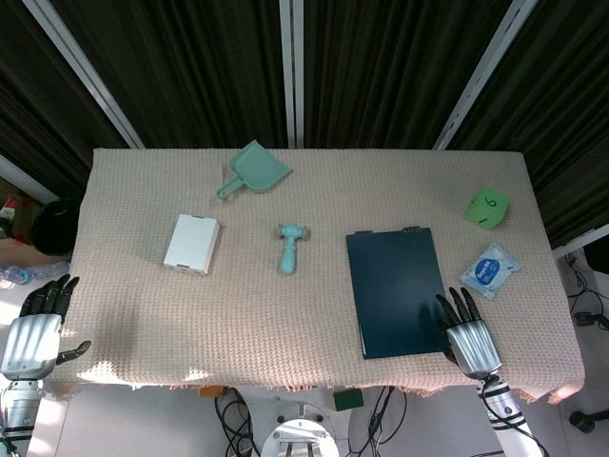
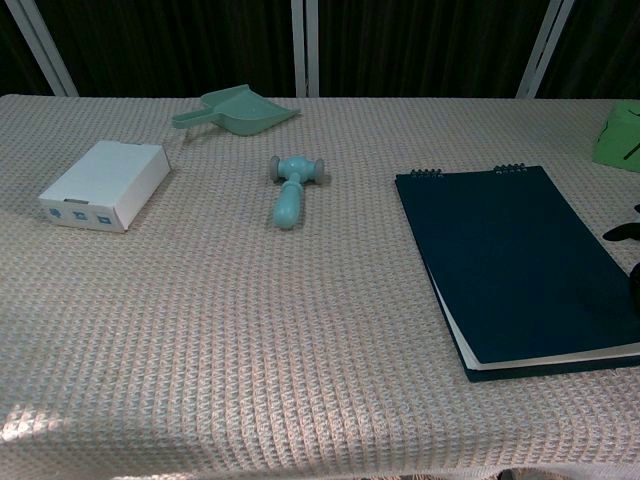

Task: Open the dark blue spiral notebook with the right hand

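Observation:
The dark blue spiral notebook (image 1: 397, 290) (image 2: 520, 262) lies closed and flat on the right part of the table, its spiral binding along the far edge. My right hand (image 1: 468, 333) rests at the notebook's near right corner, fingers spread and pointing away from me, its fingertips (image 1: 445, 305) over the cover's edge. In the chest view only dark fingertips (image 2: 625, 232) show at the right border. My left hand (image 1: 38, 324) hangs off the table's left near corner, fingers apart, holding nothing.
A white box (image 1: 191, 244) lies left of centre. A teal toy hammer (image 1: 291, 245) sits mid-table, a teal dustpan (image 1: 255, 168) at the back. A green block (image 1: 488, 207) and a blue-white packet (image 1: 490, 270) lie right of the notebook. The woven cloth (image 1: 238, 324) covers the table.

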You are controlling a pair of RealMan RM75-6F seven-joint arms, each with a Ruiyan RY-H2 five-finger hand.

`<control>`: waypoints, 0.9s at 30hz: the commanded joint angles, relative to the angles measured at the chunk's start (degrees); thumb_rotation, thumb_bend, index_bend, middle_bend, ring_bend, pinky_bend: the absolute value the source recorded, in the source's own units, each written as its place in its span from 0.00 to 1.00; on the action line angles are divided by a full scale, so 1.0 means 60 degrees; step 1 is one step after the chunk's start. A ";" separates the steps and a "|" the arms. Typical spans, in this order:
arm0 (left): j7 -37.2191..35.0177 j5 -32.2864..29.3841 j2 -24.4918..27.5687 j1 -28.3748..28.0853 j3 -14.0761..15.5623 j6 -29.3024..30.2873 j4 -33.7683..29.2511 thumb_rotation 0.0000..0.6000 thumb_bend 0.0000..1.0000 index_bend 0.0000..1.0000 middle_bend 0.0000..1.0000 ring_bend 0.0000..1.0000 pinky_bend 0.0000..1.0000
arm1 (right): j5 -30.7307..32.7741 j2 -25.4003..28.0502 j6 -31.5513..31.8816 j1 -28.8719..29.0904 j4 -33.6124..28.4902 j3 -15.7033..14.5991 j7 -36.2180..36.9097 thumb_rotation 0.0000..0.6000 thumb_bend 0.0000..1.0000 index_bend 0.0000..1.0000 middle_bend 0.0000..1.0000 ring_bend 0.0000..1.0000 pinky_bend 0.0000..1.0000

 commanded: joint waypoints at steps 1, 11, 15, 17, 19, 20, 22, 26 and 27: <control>0.0003 0.0002 -0.0008 0.0006 0.0004 0.0005 0.0000 1.00 0.06 0.03 0.06 0.06 0.12 | -0.0005 0.0002 0.0006 -0.0001 0.0002 0.0000 0.0002 1.00 0.63 0.75 0.14 0.00 0.00; 0.0038 0.0090 -0.0042 0.0029 -0.0039 0.0160 0.0008 1.00 0.06 0.03 0.06 0.07 0.12 | 0.0021 0.0083 0.0032 -0.0096 -0.0042 -0.0058 -0.0018 1.00 0.64 0.76 0.15 0.00 0.00; 0.0095 0.0108 -0.0038 0.0030 -0.0046 0.0185 -0.0025 1.00 0.06 0.03 0.06 0.06 0.12 | -0.0021 0.0240 0.0098 -0.0233 -0.0089 -0.0209 -0.0002 1.00 0.68 0.77 0.15 0.00 0.00; 0.0110 0.0098 -0.0032 0.0024 -0.0056 0.0179 -0.0049 1.00 0.06 0.03 0.06 0.07 0.12 | -0.0072 0.0341 0.0233 -0.0345 -0.0111 -0.0297 0.0051 1.00 0.68 0.78 0.15 0.00 0.00; 0.0123 0.0112 -0.0033 0.0015 -0.0061 0.0182 -0.0066 1.00 0.06 0.03 0.06 0.07 0.12 | -0.0119 0.0443 0.0390 -0.0472 -0.0124 -0.0376 0.0076 1.00 0.69 0.79 0.15 0.00 0.00; 0.0134 0.0126 -0.0036 0.0012 -0.0062 0.0187 -0.0075 1.00 0.06 0.03 0.06 0.07 0.12 | -0.0143 0.0489 0.0455 -0.0525 -0.0134 -0.0411 0.0077 1.00 0.69 0.79 0.15 0.00 0.00; 0.0156 0.0163 -0.0048 0.0012 -0.0052 0.0205 -0.0089 1.00 0.06 0.03 0.06 0.06 0.12 | -0.0207 0.0586 0.0586 -0.0636 -0.0160 -0.0497 0.0067 1.00 0.69 0.79 0.15 0.00 0.00; 0.0202 0.0236 -0.0066 0.0046 -0.0020 0.0279 -0.0118 1.00 0.06 0.03 0.06 0.06 0.12 | -0.0398 0.0858 0.0866 -0.0921 -0.0203 -0.0771 0.0039 1.00 0.69 0.79 0.16 0.00 0.00; 0.0206 0.0240 -0.0070 0.0056 -0.0014 0.0292 -0.0119 1.00 0.06 0.03 0.06 0.07 0.12 | -0.0424 0.0917 0.0912 -0.0979 -0.0206 -0.0820 0.0039 1.00 0.69 0.79 0.16 0.00 0.00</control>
